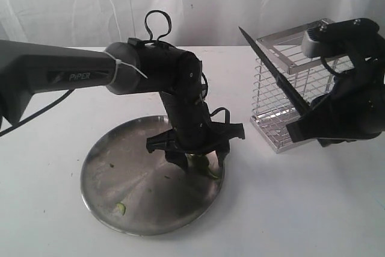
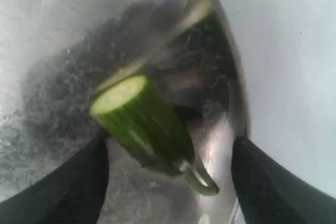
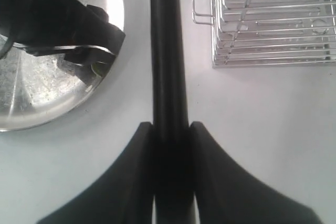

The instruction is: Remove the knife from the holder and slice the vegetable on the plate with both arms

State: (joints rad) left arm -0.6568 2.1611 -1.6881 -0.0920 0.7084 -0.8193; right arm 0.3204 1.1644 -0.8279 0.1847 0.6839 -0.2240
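The steel plate (image 1: 120, 167) lies at front left. The green vegetable (image 1: 203, 165) rests near its right rim, under my left gripper (image 1: 195, 156). Up close, the vegetable (image 2: 144, 127) shows a pale cut face and a curled stem, lying between the spread black fingers (image 2: 79, 182) without either one pressing it; the left gripper (image 2: 170, 182) is open. My right gripper (image 1: 307, 126) is shut on the black knife (image 1: 274, 70), whose blade points up and left in front of the chrome wire holder (image 1: 283, 46). In the right wrist view the knife (image 3: 168, 51) runs straight out of the right gripper (image 3: 170, 129).
A small green slice (image 1: 121, 207) lies near the plate's front edge. The holder (image 3: 273, 19) stands on the white table to the right of the plate (image 3: 31, 103). White cloth hangs behind the table.
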